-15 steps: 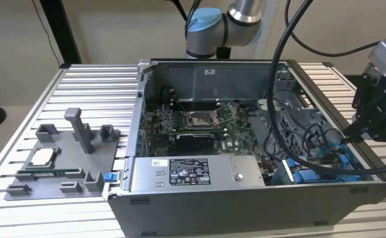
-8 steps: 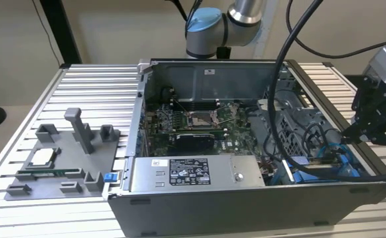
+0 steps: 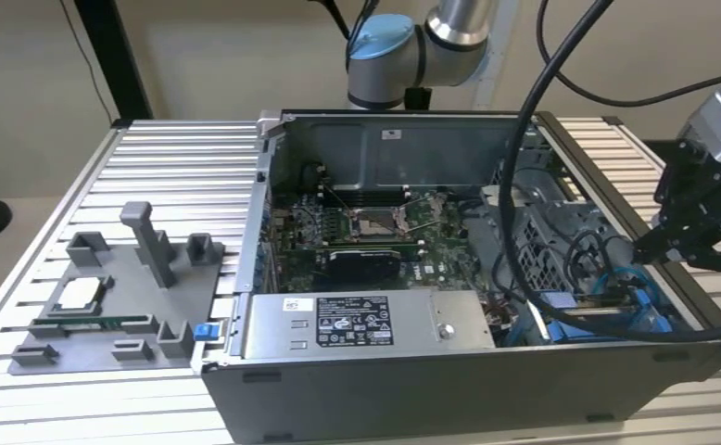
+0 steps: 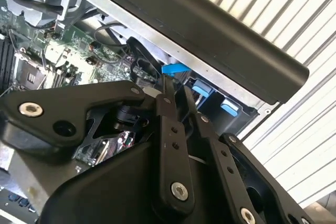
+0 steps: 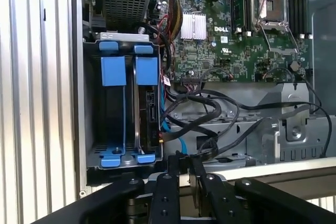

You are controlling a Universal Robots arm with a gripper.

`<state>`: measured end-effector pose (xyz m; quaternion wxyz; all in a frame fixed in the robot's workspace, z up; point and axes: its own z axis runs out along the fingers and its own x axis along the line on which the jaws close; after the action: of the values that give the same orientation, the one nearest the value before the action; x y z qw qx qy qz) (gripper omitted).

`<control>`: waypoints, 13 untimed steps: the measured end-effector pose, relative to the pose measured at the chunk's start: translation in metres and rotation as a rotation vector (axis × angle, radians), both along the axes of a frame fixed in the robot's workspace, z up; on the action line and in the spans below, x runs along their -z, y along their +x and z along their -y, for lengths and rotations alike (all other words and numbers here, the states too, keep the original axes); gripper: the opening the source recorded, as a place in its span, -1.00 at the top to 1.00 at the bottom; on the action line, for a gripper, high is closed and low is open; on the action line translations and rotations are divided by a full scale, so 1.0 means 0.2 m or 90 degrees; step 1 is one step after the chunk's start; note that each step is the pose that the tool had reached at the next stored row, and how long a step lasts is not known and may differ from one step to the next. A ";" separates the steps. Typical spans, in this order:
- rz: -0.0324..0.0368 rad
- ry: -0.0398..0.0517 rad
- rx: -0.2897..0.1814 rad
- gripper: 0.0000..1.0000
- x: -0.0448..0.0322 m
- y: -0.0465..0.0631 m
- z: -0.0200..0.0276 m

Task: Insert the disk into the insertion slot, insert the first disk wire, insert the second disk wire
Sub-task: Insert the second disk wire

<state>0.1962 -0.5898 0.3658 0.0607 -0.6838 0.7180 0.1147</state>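
My gripper (image 3: 657, 246), fingers nearly closed and holding nothing, hangs at the exterior view's right edge above the insertion slot (image 5: 123, 108); there the disk (image 5: 148, 106) sits, mid-left of the first wrist view.

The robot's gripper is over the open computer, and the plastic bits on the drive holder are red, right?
Not quite. The gripper is at the open computer case, but the plastic bits on the drive holder are blue, not red. The first wrist view shows them clearly.
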 end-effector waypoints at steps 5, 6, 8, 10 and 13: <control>0.0000 0.0106 0.005 -1.00 0.011 0.00 0.002; 0.0000 0.0131 0.006 -1.00 0.013 0.00 0.003; 0.0000 0.0165 0.008 1.00 0.016 0.00 0.004; 0.0000 0.0199 0.010 1.00 0.019 0.00 0.004; 0.0000 0.0225 0.011 1.00 0.021 0.00 0.005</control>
<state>0.1960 -0.5909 0.3617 0.0738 -0.6763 0.7219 0.1268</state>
